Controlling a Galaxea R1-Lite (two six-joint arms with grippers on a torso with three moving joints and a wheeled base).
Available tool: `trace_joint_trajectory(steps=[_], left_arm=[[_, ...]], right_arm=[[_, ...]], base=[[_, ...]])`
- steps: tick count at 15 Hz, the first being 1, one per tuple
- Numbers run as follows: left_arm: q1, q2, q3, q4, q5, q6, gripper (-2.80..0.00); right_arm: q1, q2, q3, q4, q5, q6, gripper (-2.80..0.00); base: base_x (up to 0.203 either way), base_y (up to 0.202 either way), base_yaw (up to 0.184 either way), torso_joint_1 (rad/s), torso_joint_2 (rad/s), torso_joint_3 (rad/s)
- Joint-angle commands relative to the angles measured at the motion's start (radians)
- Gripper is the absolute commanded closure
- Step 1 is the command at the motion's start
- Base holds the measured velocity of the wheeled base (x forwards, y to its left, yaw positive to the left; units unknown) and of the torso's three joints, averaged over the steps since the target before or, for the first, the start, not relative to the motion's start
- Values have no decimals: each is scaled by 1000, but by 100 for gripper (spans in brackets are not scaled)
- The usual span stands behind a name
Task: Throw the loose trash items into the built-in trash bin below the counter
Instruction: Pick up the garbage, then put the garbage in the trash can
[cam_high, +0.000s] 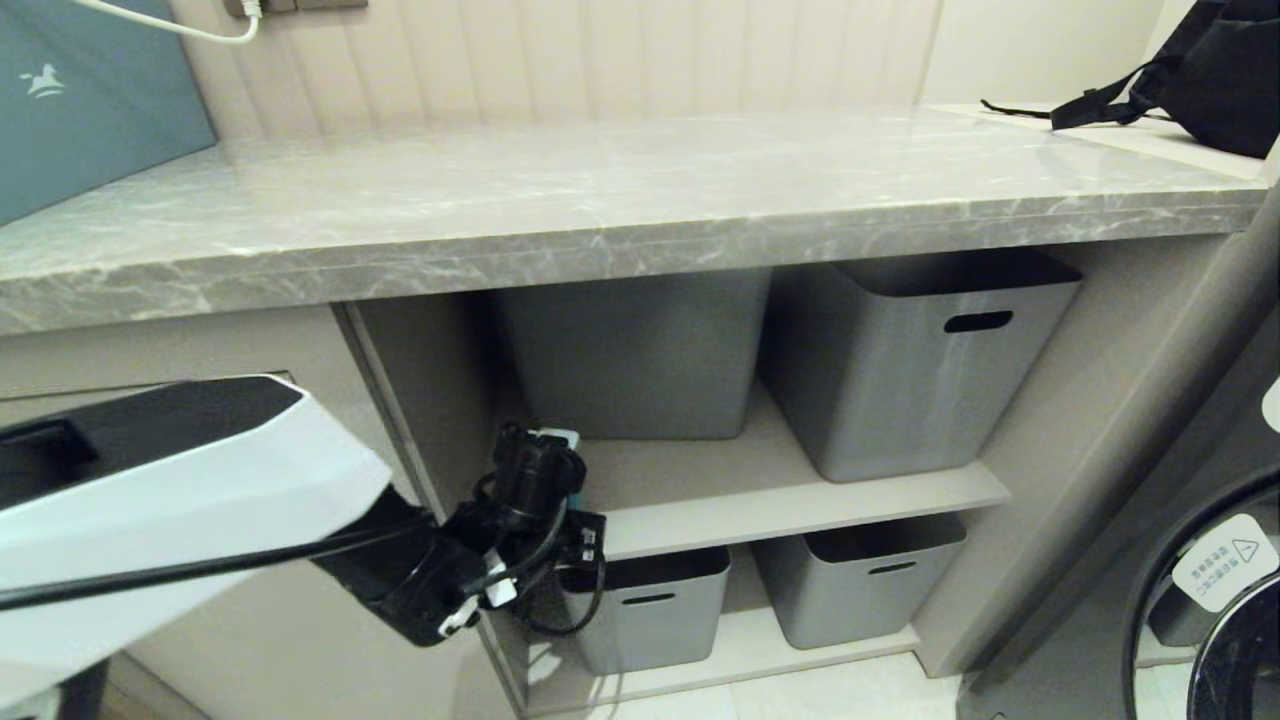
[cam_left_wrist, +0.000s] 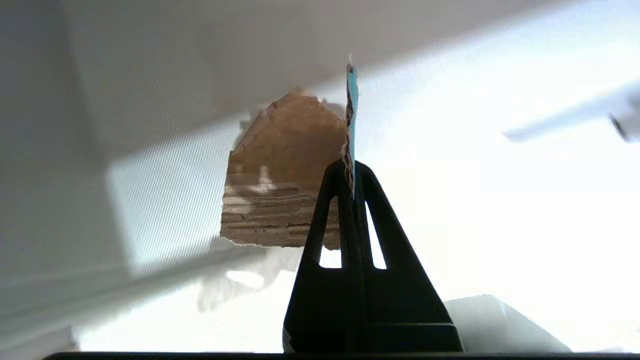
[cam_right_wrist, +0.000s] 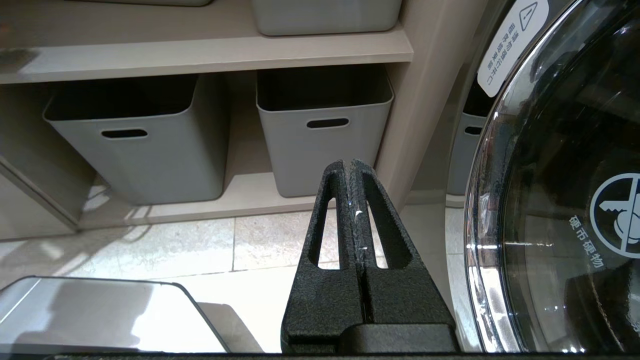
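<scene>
Here we hold the brown torn cardboard scrap with a teal-blue patch (cam_left_wrist: 285, 195) pinched edge-on between the closed tips of the left gripper (cam_left_wrist: 351, 172), so it stays clear of the fingers for release. In the head view our left arm reaches low beneath the front edge of the long grey marble-look counter (cam_high: 620, 200), its black wrist beside the beige cabinet panel (cam_high: 150, 345); the bin flap is not visible. Our right gripper (cam_right_wrist: 354, 167) hangs parked, fully closed and empty, facing the grey plastic tubs with slot handles (cam_right_wrist: 320, 125).
</scene>
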Motion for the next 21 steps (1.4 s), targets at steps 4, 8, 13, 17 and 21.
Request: trace_joint_trajectory(steps=[4, 8, 13, 17, 21], left_arm=[[-33, -367, 379, -47, -77, -1, 0], [-41, -512, 520, -80, -106, -2, 0], [65, -640, 529, -88, -98, -92, 0], [88, -774, 580, -97, -7, -140, 0], [314, -908, 656, -91, -2, -126, 0]], right_arm=[[0, 0, 0, 2, 1, -1, 0], [0, 0, 0, 2, 1, -1, 0], [0, 0, 0, 2, 1, -1, 0], [1, 0, 0, 2, 1, -1, 0], [0, 0, 0, 2, 1, -1, 0]], base=[[0, 0, 0, 0, 0, 0], [0, 0, 0, 0, 0, 0], [0, 0, 0, 0, 0, 0], [0, 0, 0, 0, 0, 0], [0, 0, 0, 0, 0, 0]])
